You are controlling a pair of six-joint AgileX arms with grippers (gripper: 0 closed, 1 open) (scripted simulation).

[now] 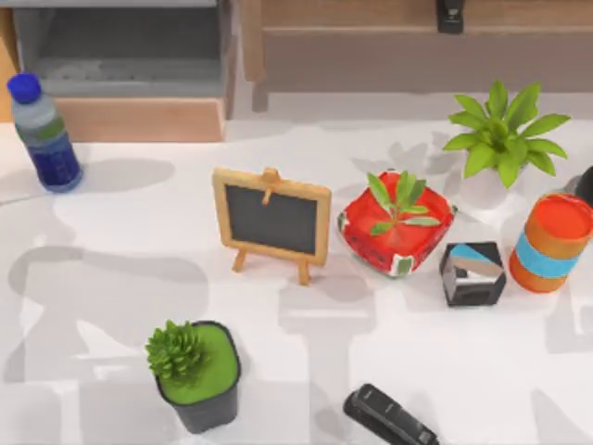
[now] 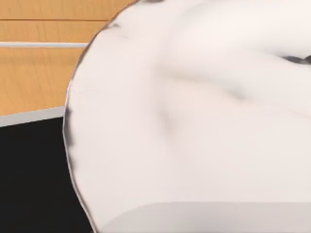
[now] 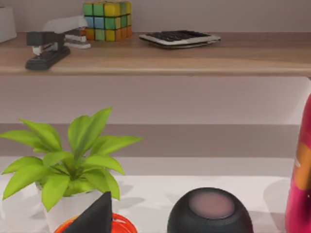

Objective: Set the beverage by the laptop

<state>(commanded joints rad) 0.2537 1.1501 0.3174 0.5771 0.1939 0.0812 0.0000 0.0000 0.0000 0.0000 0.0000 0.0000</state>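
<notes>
The laptop is out of view. On the table in the top view stand a blue-capped water bottle (image 1: 44, 133) at the far left and an orange can with a light-blue band (image 1: 550, 243) at the right edge. In the right wrist view, a dark pointed fingertip (image 3: 97, 215) of my right gripper sits just above the can's orange top (image 3: 121, 225). The left wrist view has a large white rounded surface (image 2: 194, 121) very close to the camera, and I cannot tell what it is.
A small chalkboard easel (image 1: 271, 222), a red pot with a plant (image 1: 397, 224), a leafy plant in a white pot (image 1: 500, 139), a black-and-grey cube (image 1: 473, 273), a succulent in a black pot (image 1: 196, 375) and a black stapler (image 1: 389, 419) crowd the table. A black round speaker (image 3: 210, 213) stands beside the can.
</notes>
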